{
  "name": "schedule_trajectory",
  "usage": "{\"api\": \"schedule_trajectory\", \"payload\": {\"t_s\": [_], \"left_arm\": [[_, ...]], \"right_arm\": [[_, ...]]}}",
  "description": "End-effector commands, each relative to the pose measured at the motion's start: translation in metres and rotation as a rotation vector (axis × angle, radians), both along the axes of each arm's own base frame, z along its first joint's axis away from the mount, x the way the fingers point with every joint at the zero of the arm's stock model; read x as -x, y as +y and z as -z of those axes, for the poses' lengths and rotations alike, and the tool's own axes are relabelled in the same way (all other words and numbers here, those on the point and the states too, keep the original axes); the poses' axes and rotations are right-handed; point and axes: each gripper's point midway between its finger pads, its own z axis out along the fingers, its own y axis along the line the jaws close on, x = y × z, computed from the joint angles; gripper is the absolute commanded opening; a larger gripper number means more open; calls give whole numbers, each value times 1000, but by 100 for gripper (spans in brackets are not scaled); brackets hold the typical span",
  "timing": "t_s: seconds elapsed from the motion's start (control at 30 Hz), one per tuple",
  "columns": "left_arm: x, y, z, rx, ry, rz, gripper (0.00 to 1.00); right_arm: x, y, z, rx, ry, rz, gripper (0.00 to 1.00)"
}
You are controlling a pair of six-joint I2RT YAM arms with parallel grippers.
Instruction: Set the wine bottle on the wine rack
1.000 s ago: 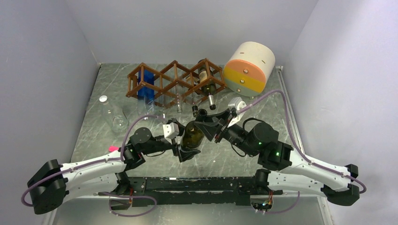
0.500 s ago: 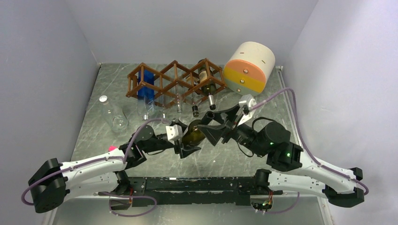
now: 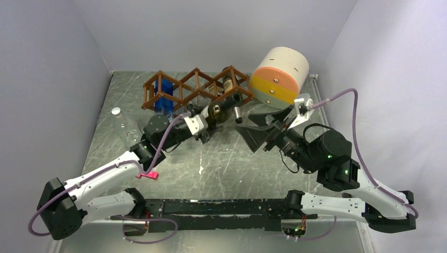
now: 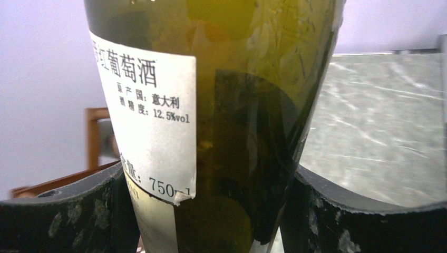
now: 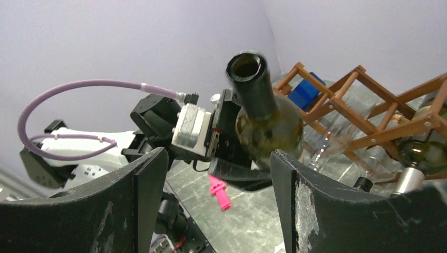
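The wine bottle (image 3: 216,112), dark green glass with a white label (image 4: 153,121), hangs just in front of the wine rack (image 3: 179,87). My left gripper (image 3: 209,120) is shut on its body, and both black fingers (image 4: 63,216) press its sides. Its open mouth (image 5: 245,66) points toward my right gripper (image 3: 259,129). That gripper stands open and holds nothing, a short way to the right of the bottle. The reddish-brown lattice rack (image 5: 363,103) stands behind the bottle, with another dark bottle (image 3: 232,95) lying in its right cell.
A cream, orange and yellow cylinder (image 3: 278,74) stands right of the rack. A clear plastic bottle (image 3: 124,125) stands at the left, and clear bottles and a blue box (image 3: 166,89) sit in the rack. A pink clip (image 3: 149,174) lies near the left arm.
The right gripper let go of the bottle's neck, opened and drew back to the right. The left arm carried the bottle away from the table's middle toward the rack.
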Motion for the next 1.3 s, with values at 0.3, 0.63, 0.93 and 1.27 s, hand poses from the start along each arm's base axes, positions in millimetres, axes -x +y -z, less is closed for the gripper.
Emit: {"api": "schedule_trajectory", "payload": {"t_s": [0.3,0.63,0.93,1.27], "left_arm": [[-83,43,-105,23,-301,-180,7],[-115,59,-85,-385,-633,-254,7],[-102,64,-101,-573,-980,-252,7],[-81,64,-100,-692,-1135,-187,7]], "right_arm": [[-15,-11,-17,38,71,107,74],[-14,12,-10,237,70,51,72],[-47,14,30,440,128,241,73],[-66,6,76,604,178,383,78]]}}
